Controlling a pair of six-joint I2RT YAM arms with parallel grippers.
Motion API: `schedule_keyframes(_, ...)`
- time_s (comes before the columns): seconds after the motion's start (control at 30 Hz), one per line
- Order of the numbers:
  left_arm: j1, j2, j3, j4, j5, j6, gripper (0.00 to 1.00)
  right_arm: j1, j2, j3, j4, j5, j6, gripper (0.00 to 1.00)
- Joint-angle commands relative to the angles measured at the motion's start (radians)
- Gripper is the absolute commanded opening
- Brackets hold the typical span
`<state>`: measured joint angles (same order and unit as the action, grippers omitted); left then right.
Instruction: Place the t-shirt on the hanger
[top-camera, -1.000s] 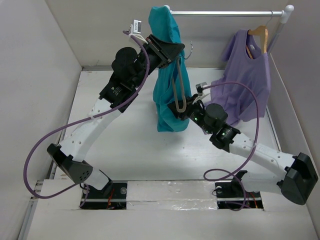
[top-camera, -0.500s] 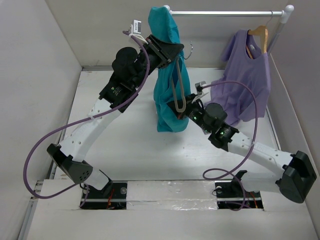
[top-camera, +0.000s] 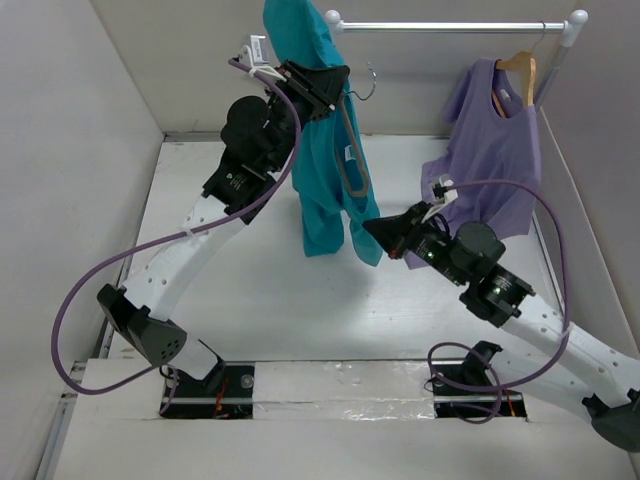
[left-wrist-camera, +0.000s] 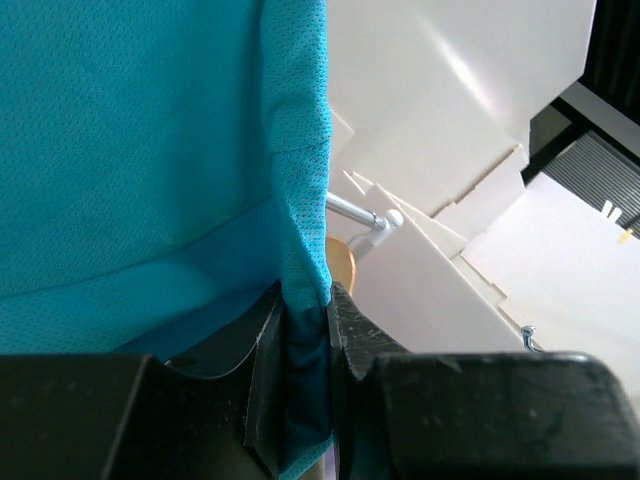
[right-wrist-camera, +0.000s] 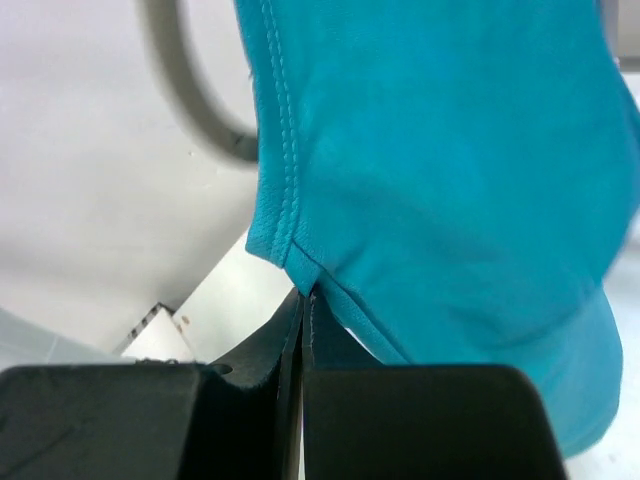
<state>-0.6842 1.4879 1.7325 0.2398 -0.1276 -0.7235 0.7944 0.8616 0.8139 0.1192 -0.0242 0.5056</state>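
Our left gripper is clamped on a bunched fold of the t-shirt, high up by the end of the metal rail. In its wrist view, the two dark fingers squeeze a narrow pleat of teal cloth whose weave is a fine mesh. Our right gripper sits lower, its black jaws pressed together on the corner of the shirt's hem, where we see a double row of stitching. The t-shirt hangs in long, soft folds above the white table, drawn out to the right at its lower edge. The hanger is a thin grey bar with a rounded bend, lying against the cloth. A lilac short-sleeved top hangs on a pale wooden hanger farther along the rail.
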Motion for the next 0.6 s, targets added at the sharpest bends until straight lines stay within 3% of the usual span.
schedule_keyframes(0.0, 0.005, 0.014, -0.010, 0.203, -0.050, 0.070, 0.00, 0.009, -0.038, 0.031, -0.192, -0.019, -0.001, 0.00)
schedule_keyframes(0.23, 0.005, 0.054, 0.013, 0.254, -0.021, 0.104, 0.00, 0.009, -0.038, 0.129, -0.345, -0.048, -0.033, 0.00)
schedule_keyframes(0.57, 0.005, -0.044, -0.223, 0.332, 0.054, 0.108, 0.00, -0.003, -0.018, 0.306, -0.512, 0.018, -0.003, 0.00)
